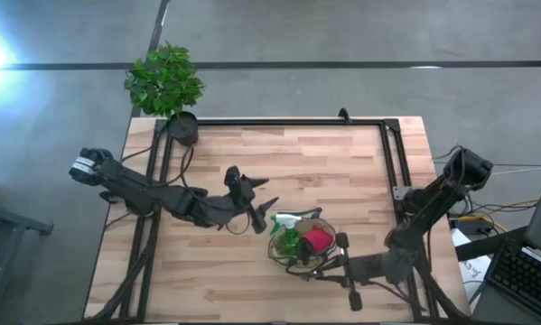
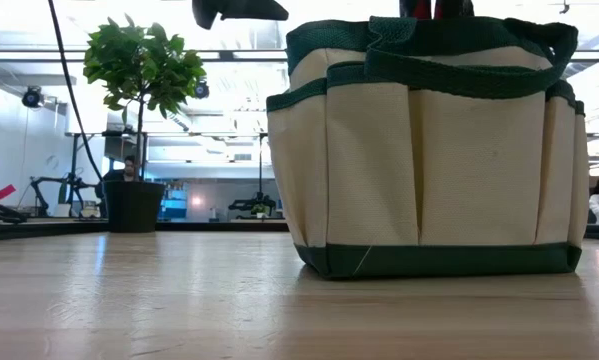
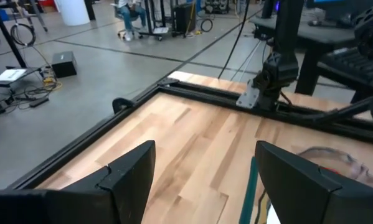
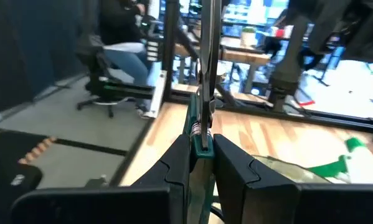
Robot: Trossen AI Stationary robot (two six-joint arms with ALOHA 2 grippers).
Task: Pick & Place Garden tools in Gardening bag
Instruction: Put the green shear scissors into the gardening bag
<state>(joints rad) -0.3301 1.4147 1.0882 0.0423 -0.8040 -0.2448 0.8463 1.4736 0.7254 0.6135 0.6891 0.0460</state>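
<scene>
The tan gardening bag with dark green trim stands on the table right of centre. In the low view the gardening bag rests flat on its base. A green spray bottle and a red item stick out of it. My right gripper is at the bag's near right side, shut on a thin dark tool with a green part and a small coil spring, seemingly the pruning shears. My left gripper hovers open just left of the bag, with nothing between its fingers. My right gripper pinches the shears' green part, just behind the small spring, between its two fingers. The fingers come about level from the table's right side, pointing toward the bag. The tool shows edge-on, reaches out past the fingertips, and is lifted clear of the table.
A leafy plant in a black pot stands at the table's far left corner. A black metal frame runs along the far and side edges. Bare wood lies near and left of the bag. People sit in the room beyond.
</scene>
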